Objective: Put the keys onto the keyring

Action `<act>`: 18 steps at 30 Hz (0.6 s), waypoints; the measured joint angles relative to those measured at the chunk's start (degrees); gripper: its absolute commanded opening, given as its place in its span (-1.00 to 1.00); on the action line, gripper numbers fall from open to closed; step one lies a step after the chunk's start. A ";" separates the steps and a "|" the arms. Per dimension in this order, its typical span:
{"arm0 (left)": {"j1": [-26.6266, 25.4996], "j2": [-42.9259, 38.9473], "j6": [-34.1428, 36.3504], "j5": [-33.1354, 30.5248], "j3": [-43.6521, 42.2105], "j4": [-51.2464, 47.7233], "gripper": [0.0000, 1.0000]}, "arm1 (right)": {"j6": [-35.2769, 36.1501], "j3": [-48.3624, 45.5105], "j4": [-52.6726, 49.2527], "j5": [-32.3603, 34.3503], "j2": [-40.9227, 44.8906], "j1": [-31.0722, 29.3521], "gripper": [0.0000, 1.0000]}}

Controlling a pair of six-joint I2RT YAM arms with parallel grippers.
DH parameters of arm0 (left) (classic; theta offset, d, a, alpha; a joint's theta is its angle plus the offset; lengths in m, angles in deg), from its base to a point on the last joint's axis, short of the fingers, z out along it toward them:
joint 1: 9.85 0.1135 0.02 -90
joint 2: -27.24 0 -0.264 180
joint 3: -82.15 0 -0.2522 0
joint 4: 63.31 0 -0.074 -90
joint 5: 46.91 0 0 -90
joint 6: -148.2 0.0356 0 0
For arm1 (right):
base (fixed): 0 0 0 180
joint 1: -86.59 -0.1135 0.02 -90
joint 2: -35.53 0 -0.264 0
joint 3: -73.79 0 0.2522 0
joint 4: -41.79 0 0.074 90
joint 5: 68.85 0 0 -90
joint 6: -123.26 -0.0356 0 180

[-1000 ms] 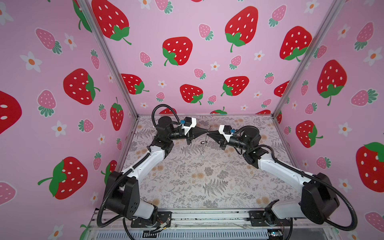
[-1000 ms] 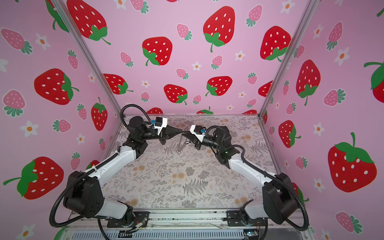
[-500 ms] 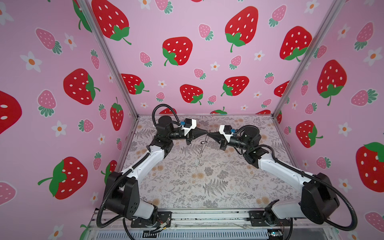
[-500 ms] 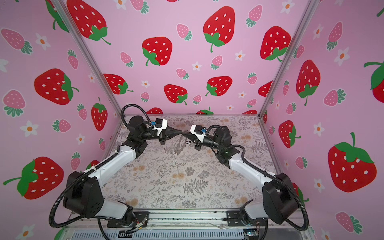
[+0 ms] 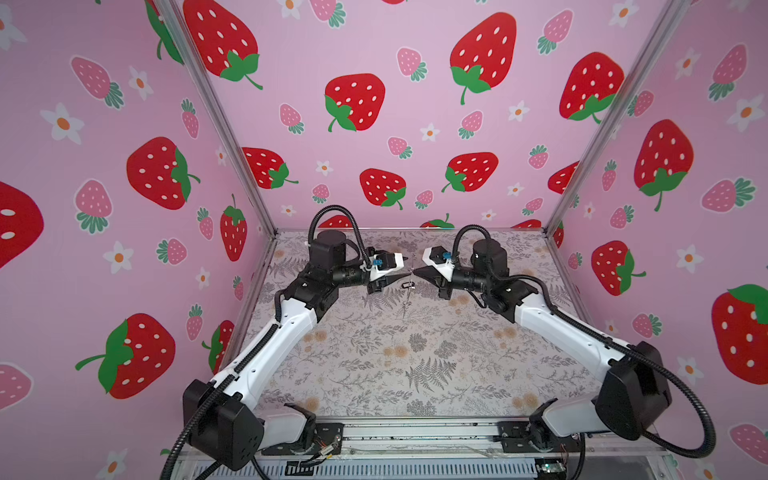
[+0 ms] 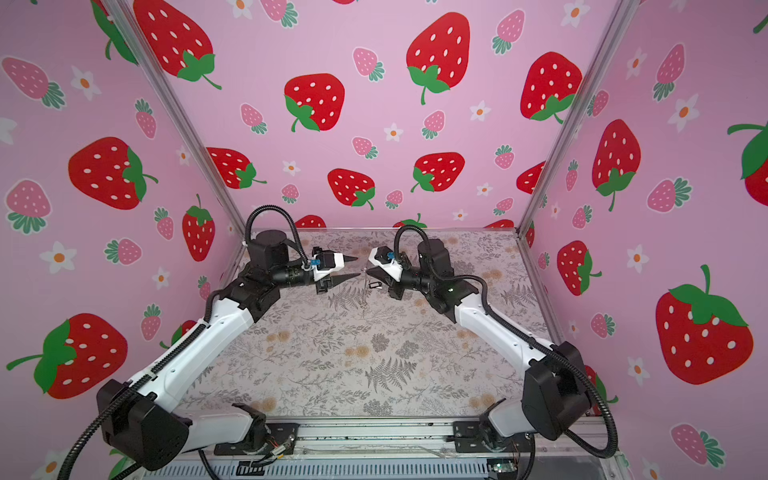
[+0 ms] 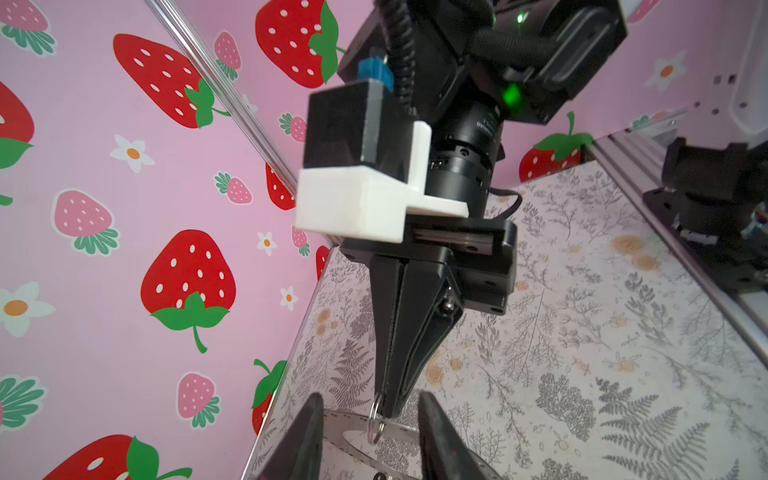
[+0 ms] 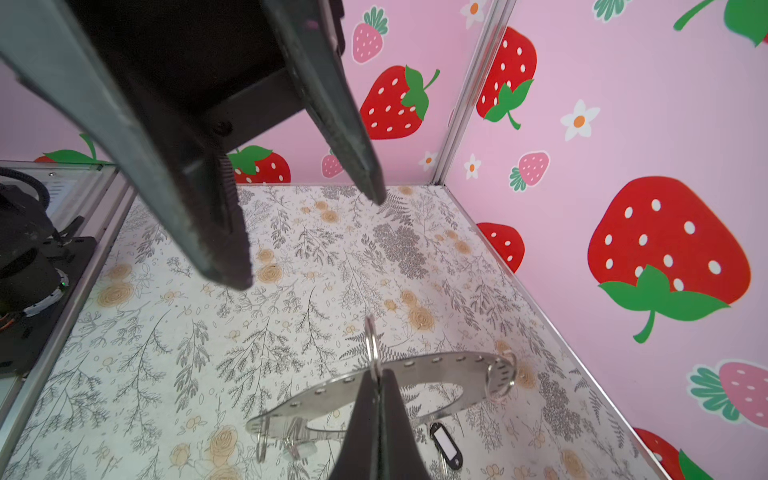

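The right gripper pinches the keyring by a loop; left gripper parted nearby.

The keyring is dull, brushed silvery metal and its loops are brighter polished wire. The tag has a glossy black plastic rim. The fingers look matt black plastic, lightly scuffed; the table is matt print.
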 measured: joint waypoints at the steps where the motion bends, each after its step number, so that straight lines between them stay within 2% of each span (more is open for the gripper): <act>1: -0.63 0.17 1.38 -1.57 0.33 -1.33 -0.19 | 0.17 0.22 -0.85 0.15 -0.15 -0.04 -1.00; 9: -3.63 2.91 7.30 -10.38 2.51 -8.04 -0.23 | 0.68 0.83 -4.35 0.79 -0.70 -0.37 -1.00; 18: -3.98 4.57 8.50 -13.62 4.11 -11.17 -0.34 | 1.31 0.85 -5.05 0.98 -0.70 -0.94 -1.00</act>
